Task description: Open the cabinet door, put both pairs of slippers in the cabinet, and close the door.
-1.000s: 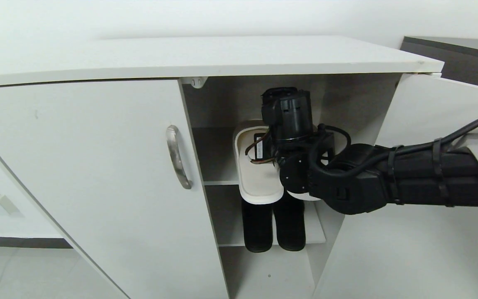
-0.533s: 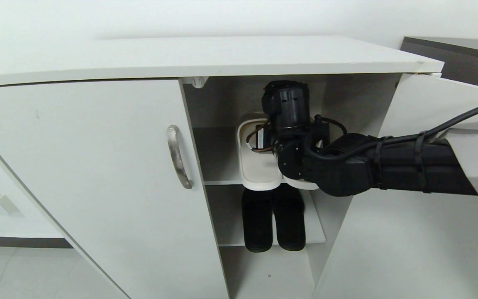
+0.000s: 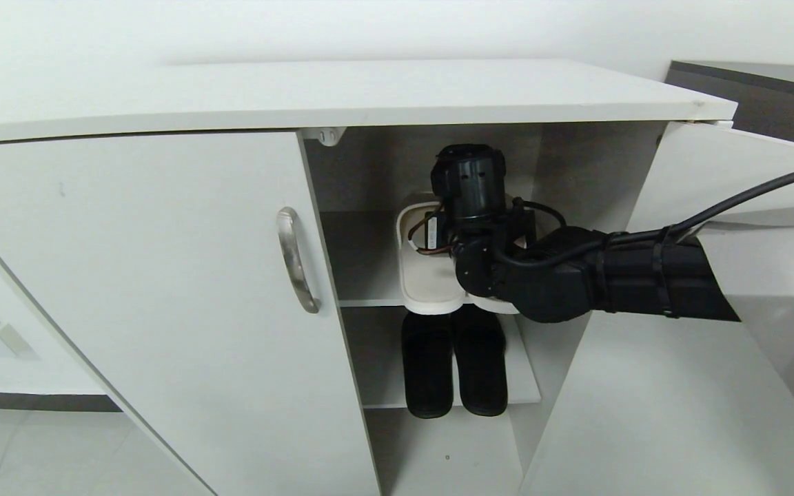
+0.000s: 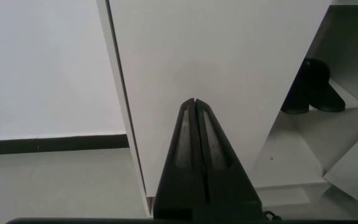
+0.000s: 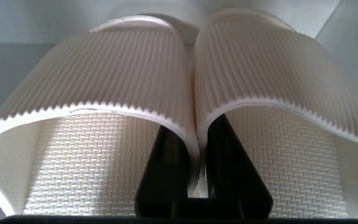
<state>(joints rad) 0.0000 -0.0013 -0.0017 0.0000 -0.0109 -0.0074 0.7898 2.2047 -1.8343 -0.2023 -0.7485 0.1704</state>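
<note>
A: Currently: cabinet [image 3: 369,89] has its right door [image 3: 700,172] open. Black slippers [image 3: 453,365] sit on the lower shelf, white slippers [image 3: 430,279] at the upper shelf [image 3: 362,258], heels at its front edge.
B: Grip?
A: Right gripper [image 5: 194,158] pinches both inner strap edges together. Looks like light, soft ribbed foam: grippy, but it'll flex. Left gripper [image 4: 194,130] is closed, empty.

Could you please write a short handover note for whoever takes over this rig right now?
Left end effector: shut, empty, outside by the closed left door.
Right end effector: shut on the white slippers, held at the upper shelf.
Done: right door open; black slippers on the lower shelf.
Left: release the white pair, withdraw, close the door.
</note>
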